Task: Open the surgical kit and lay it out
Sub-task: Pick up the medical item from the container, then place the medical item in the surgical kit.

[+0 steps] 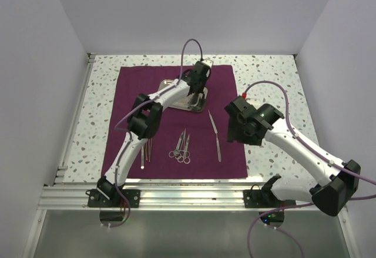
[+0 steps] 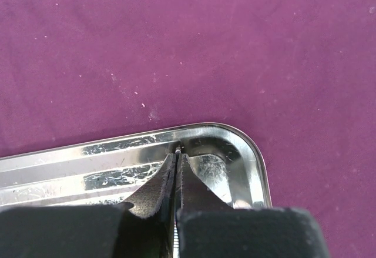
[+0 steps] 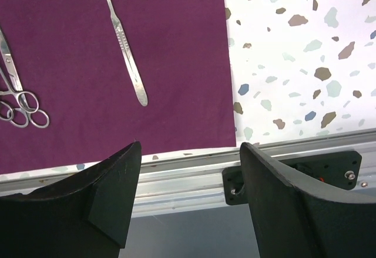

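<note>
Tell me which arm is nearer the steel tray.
Left. The left gripper, jaws shut, sits in the tray's corner; the right gripper hangs well off, by the cloth's right edge.

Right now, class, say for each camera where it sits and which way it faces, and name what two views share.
Top external: above and behind the bases, looking down on the purple cloth; both arms show.
Left wrist: on the left arm, facing down at a corner of the steel tray; left gripper shut.
Right wrist: over the cloth's near edge, facing the rail; right gripper open.
Shared: scalpel handle and ring-handled scissors appear in top and right wrist views.
</note>
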Motion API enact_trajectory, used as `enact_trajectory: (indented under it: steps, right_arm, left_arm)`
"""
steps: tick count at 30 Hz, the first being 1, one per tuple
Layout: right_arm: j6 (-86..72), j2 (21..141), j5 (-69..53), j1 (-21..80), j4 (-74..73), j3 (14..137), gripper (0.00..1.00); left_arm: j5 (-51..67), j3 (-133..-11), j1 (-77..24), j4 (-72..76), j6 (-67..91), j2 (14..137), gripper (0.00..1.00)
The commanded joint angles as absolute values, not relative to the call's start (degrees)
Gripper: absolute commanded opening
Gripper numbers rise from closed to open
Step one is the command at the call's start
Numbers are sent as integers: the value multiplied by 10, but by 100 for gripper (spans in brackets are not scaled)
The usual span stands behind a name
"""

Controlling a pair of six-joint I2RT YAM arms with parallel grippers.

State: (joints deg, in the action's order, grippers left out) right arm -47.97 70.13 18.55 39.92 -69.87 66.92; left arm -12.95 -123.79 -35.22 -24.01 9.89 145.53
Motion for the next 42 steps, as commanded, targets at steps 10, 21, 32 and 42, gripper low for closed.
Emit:
enact_trajectory:
  steps: [10,21,32,42]
  right_arm:
    - [-441,675,185,392,-686,668,72]
    - [-422,636,172,390,-681,656,72]
    - [-456,554,177,390,-729,616,72]
    - [-475,476,187,390,-810,604,72]
  left_arm:
    - [-57,-1246,-314,-307,194,1383,0]
    - [-79,-1228,-327,-345,318,1289,0]
    - [-212,-974,-514,-360,579,1156,0]
    - [-174,-906,-570,-319,649,1176,0]
